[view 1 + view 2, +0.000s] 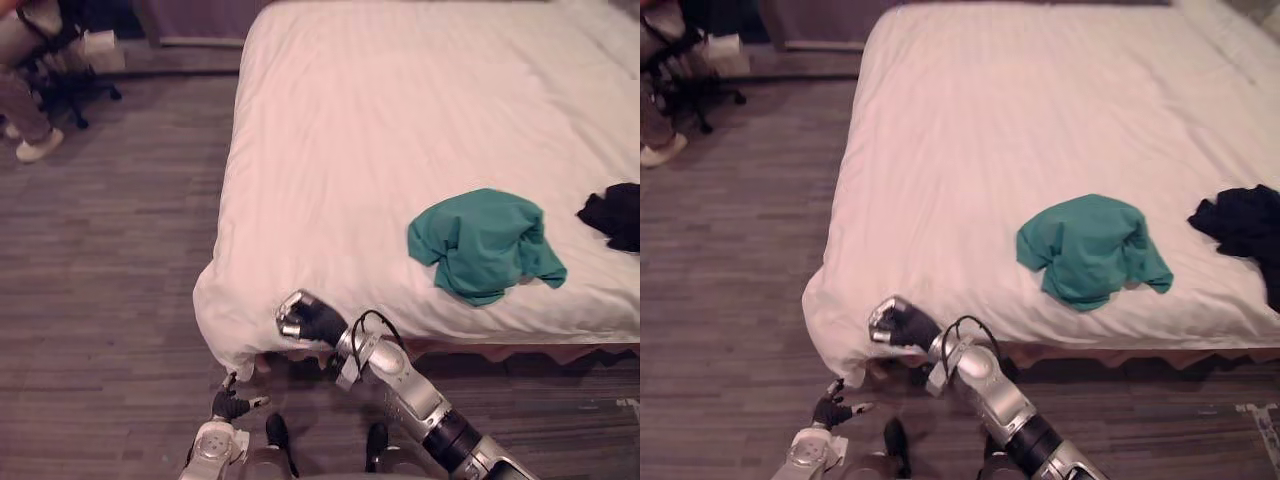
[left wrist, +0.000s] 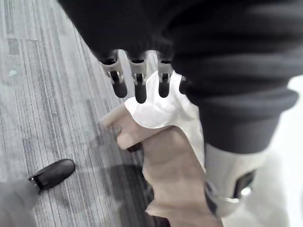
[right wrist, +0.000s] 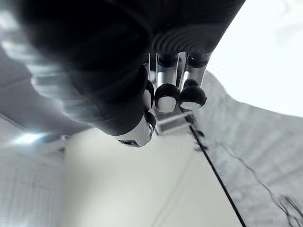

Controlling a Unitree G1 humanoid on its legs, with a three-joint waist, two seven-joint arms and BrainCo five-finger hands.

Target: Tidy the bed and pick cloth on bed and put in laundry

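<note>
I had the right hand (image 1: 308, 320) up against the near-left corner of the wide bed, at the hanging edge of the smooth white duvet (image 1: 400, 130). Its fingers (image 3: 166, 97) were curled in together, and I could see nothing held in them. The left hand (image 1: 230, 405) hung low below that corner, above the grey plank floor (image 1: 100, 280). Its fingers (image 2: 140, 90) were straight and apart, pointing at the duvet's drooping corner and the beige bed skirt (image 2: 170, 175) without gripping either.

I judged this to be the tidying step at the corner. No clothing had been collected: the crumpled teal cloth (image 1: 485, 243) lay on the duvet near the near edge, well right of the right hand, and a bunched black cloth (image 1: 612, 215) lay further right. The next move, I judged, called for shifting right and reaching the right hand over the teal cloth.
</note>
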